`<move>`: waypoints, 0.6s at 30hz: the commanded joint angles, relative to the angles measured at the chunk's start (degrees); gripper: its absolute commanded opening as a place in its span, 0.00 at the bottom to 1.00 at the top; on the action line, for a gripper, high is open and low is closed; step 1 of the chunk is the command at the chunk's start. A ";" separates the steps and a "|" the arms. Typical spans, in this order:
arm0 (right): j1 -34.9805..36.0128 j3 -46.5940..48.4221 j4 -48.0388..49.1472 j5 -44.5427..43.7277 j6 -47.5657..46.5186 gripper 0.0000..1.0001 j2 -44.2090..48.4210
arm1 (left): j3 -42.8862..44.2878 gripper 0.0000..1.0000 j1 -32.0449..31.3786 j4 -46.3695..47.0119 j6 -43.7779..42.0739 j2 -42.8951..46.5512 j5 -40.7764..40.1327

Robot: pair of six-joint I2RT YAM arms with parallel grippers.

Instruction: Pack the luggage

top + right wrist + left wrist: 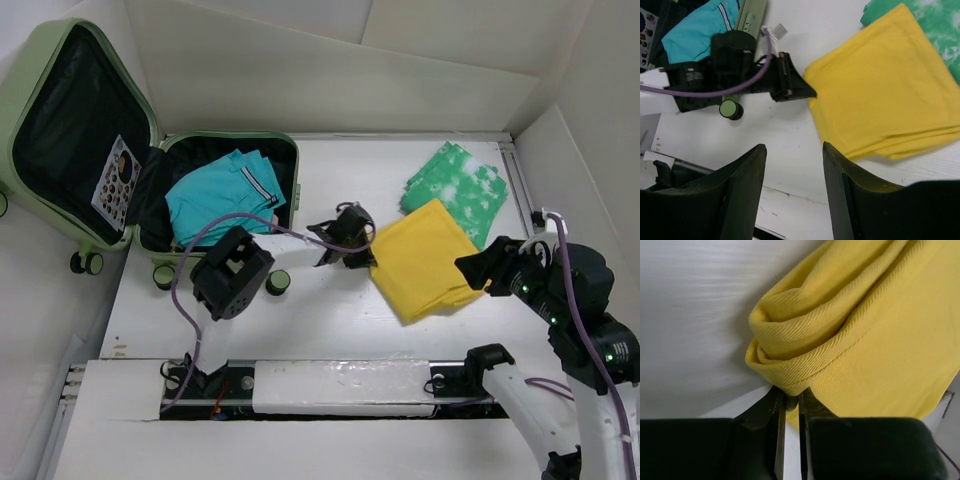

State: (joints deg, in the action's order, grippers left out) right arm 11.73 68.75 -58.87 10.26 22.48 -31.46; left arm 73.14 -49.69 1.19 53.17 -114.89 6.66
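The luggage [25, 110] lies open at the far left, its lid leaning back and a folded teal garment [222, 195] in its black-lined base. A folded yellow cloth [425, 260] lies on the white table right of the case. My left gripper [355, 252] is shut on that cloth's left corner; the left wrist view shows the yellow cloth [860, 330] pinched between the nearly closed jaws of the left gripper [791, 401]. My right gripper [478, 268] hovers by the cloth's right edge. In its own view the right gripper [792, 146] is open, with nothing between the fingers.
A folded green-and-white patterned cloth [460, 185] lies behind the yellow one, partly under it. The case's wheels [278, 282] stick out toward the table's middle. A sticker sheet [117, 182] sits in the lid pocket. White walls close in the back and right.
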 commanded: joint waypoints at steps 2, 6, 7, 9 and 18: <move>0.40 -3.00 4.02 2.91 0.20 0.55 -0.09 | -8.18 0.00 9.78 -4.00 -3.06 9.41 -6.21; 0.40 -5.73 6.31 4.68 -0.33 0.55 -1.32 | -9.95 0.00 12.60 -7.50 -6.05 14.86 -8.66; 0.40 -6.52 6.31 4.68 -1.11 0.55 -1.32 | -10.47 0.07 12.60 -8.48 -7.28 15.65 -9.29; 0.40 -7.05 6.84 4.68 -1.64 0.55 -2.46 | -11.97 0.30 12.60 -9.88 -7.90 17.85 -8.60; 0.93 -8.11 8.77 5.21 -3.84 0.55 -4.75 | -27.51 0.76 12.08 -7.70 -3.69 30.07 -0.33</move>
State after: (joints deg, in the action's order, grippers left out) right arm 11.94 60.88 -54.28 14.55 20.34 -35.97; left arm 50.13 -38.63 -4.03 45.95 -88.20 6.24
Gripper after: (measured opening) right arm 0.550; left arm 0.750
